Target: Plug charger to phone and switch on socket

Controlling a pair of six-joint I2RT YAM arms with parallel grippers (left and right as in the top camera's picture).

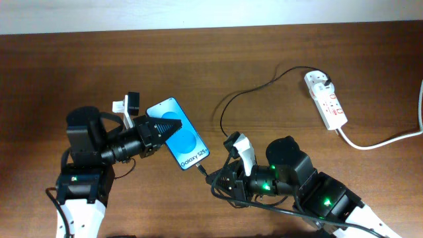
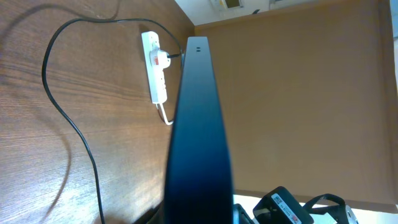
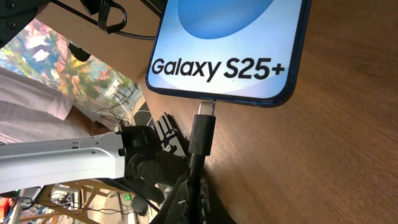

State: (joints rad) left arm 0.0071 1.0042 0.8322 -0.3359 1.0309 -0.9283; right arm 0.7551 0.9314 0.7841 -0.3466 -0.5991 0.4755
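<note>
My left gripper clamps the phone, tilted, left of centre; my right gripper pinches the charger just behind its tip, which sits at the phone's bottom port; socket far right.

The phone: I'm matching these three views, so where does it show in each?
Overhead: the phone is left of centre, screen up.
Left wrist: seen edge-on, a dark bar up the middle.
Right wrist: its lower end fills the top, text showing.
Shared landmark: the charger, whose black cable is in all three.
</note>
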